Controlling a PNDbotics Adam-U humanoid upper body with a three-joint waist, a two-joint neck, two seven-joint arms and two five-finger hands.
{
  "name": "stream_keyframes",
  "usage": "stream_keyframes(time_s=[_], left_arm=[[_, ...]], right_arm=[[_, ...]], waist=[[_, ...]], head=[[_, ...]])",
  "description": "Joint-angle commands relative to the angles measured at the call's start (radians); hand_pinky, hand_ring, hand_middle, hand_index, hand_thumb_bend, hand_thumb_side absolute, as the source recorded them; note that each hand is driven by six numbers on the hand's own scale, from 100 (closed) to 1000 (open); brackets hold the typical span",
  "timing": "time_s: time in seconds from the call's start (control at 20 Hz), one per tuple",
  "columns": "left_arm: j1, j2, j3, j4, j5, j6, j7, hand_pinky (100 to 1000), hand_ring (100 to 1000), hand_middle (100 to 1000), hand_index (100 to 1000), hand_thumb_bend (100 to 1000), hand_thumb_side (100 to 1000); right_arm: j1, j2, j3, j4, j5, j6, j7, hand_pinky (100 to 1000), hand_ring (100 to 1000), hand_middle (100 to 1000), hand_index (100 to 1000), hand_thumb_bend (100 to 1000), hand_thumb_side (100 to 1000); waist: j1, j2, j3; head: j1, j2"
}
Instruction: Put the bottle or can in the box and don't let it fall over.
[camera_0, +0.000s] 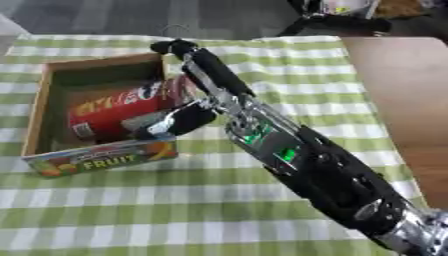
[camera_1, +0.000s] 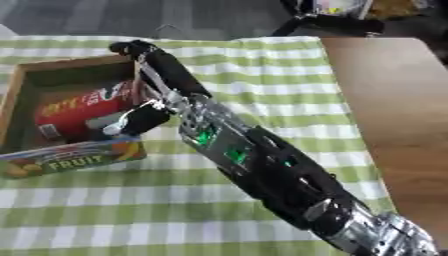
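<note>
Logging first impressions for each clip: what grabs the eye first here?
The black and silver right arm, cutting diagonally from the lower right corner, its right hand at the red can. The can leans tilted inside the cardboard box at left, on a green checked tablecloth.

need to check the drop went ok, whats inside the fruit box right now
A red can is inside the box, leaning rather than upright. The right hand reaches over the box's right wall, thumb against the can. The can's right end and the box floor beneath it are covered.

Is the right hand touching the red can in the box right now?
Touching. In the left eye view the right hand has its thumb and fingers around the red can, which leans inside the box.
</note>
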Motion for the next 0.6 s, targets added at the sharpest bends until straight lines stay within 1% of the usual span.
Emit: stream_keyframes(time_s=[0.05,0.1,0.15,0.35,0.6], left_arm=[[-0.007,0.025,0.013,-0.017,0.003,0.001,0.004,625,624,622,726,100,640],[-0.007,0.025,0.013,-0.017,0.003,0.001,0.004,625,624,622,726,100,640],[-0.006,0.025,0.014,-0.017,0.003,0.001,0.004,625,624,622,726,100,639],[-0.001,0.026,0.016,-0.016,0.002,0.002,0.007,625,624,622,727,100,639],[0.005,0.027,0.019,-0.015,0.002,0.004,0.010,626,623,622,727,100,639]], right_arm=[[-0.015,-0.011,-0.016,-0.025,-0.003,0.000,0.001,770,982,838,905,917,303],[-0.014,-0.012,-0.017,-0.028,-0.006,0.002,0.000,769,982,839,905,903,311],[-0.012,-0.014,-0.019,-0.033,-0.008,0.003,-0.002,769,982,838,905,914,301],[0.001,-0.027,-0.035,-0.067,-0.029,0.019,-0.013,764,982,836,909,902,290],[0.035,-0.066,-0.066,-0.167,-0.087,0.050,-0.034,747,971,822,908,871,263]], waist=[[-0.005,-0.016,-0.001],[-0.004,-0.017,-0.003],[-0.004,-0.017,-0.004],[-0.002,-0.018,-0.011],[0.001,-0.022,-0.023]], head=[[0.003,-0.012],[0.004,-0.011],[0.006,-0.011],[0.012,-0.010],[0.018,-0.006]])
